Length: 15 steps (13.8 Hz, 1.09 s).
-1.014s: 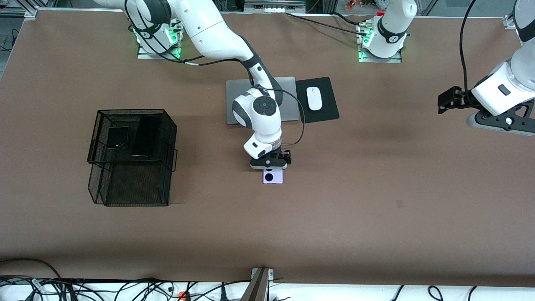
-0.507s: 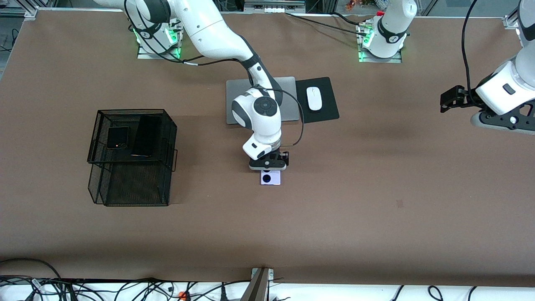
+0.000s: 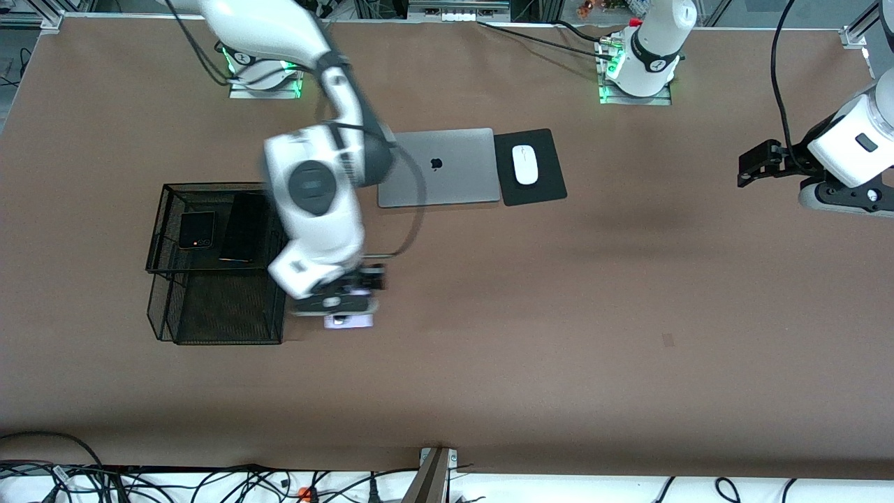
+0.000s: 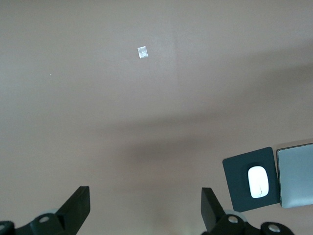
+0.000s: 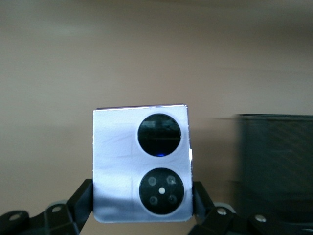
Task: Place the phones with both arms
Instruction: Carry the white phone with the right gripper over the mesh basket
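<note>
The right gripper (image 5: 142, 208), up in the air just beside the wire basket (image 3: 218, 262), is clamped on the two side edges of the lilac-white flip phone (image 5: 141, 164). With so narrow a hold, the phone could slip or strike the basket wall. The left gripper (image 4: 145, 208) waits with its jaws wide apart and empty, well away at the left arm's end of the table.

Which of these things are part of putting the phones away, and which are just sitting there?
Part of the job: lilac phone in the right gripper; black flip phone and slab phone in the mesh basket.

Lying about: laptop, mouse, mouse pad; left gripper waits open.
</note>
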Each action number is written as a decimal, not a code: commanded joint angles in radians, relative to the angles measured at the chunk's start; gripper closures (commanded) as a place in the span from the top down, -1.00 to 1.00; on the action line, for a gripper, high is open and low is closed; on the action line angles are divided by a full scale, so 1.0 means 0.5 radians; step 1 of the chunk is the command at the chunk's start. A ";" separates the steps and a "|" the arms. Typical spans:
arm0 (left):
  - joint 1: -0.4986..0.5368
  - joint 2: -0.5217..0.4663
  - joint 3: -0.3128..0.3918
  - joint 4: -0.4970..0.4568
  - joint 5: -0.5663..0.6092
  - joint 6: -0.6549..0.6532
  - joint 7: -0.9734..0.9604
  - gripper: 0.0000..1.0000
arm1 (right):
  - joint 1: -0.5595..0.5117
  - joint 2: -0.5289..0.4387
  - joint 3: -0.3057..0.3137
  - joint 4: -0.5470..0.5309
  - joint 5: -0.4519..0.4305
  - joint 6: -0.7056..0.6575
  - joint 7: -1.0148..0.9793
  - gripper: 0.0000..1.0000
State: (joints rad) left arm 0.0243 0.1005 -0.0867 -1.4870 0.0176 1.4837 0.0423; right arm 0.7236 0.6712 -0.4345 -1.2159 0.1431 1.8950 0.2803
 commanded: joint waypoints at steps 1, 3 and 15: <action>0.007 -0.008 0.005 0.026 -0.044 -0.044 -0.020 1.00 | -0.311 -0.118 0.056 -0.111 0.027 -0.194 -0.427 -0.68; 0.004 -0.008 0.005 0.029 -0.044 -0.044 -0.020 1.00 | -0.511 -0.115 0.056 -0.203 0.051 -0.188 -0.658 -0.68; 0.001 0.017 0.002 0.108 -0.026 -0.044 -0.011 1.00 | -0.659 -0.087 0.056 -0.700 0.291 0.226 -0.665 -0.64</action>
State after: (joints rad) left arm 0.0235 0.1010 -0.0867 -1.4540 0.0175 1.4802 0.0415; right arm 0.3988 0.6524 -0.4110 -1.5314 0.2695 2.0106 -0.0621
